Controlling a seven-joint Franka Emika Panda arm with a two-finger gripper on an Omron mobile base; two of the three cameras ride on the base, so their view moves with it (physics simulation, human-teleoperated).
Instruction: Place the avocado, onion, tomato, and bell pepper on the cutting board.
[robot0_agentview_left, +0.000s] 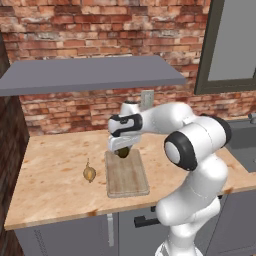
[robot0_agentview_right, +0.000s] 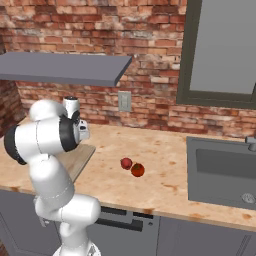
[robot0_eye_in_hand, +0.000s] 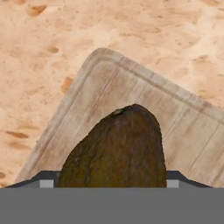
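Note:
My gripper (robot0_agentview_left: 123, 148) is shut on the dark olive avocado (robot0_agentview_left: 123, 152), held just above the far end of the light wooden cutting board (robot0_agentview_left: 127, 177). In the hand view the avocado (robot0_eye_in_hand: 117, 151) bulges up between the finger tips, with a rounded corner of the cutting board (robot0_eye_in_hand: 109, 83) beneath it. The tan onion (robot0_agentview_left: 89, 173) lies on the counter left of the board. The crimson bell pepper (robot0_agentview_right: 126, 163) and the orange-red tomato (robot0_agentview_right: 138, 170) rest side by side on the counter, right of the cutting board (robot0_agentview_right: 80, 157).
A grey shelf (robot0_agentview_left: 90, 74) hangs over the counter against the brick wall. A sink (robot0_agentview_right: 222, 172) is sunk into the counter at the right. A wall socket (robot0_agentview_right: 124, 101) sits behind the board.

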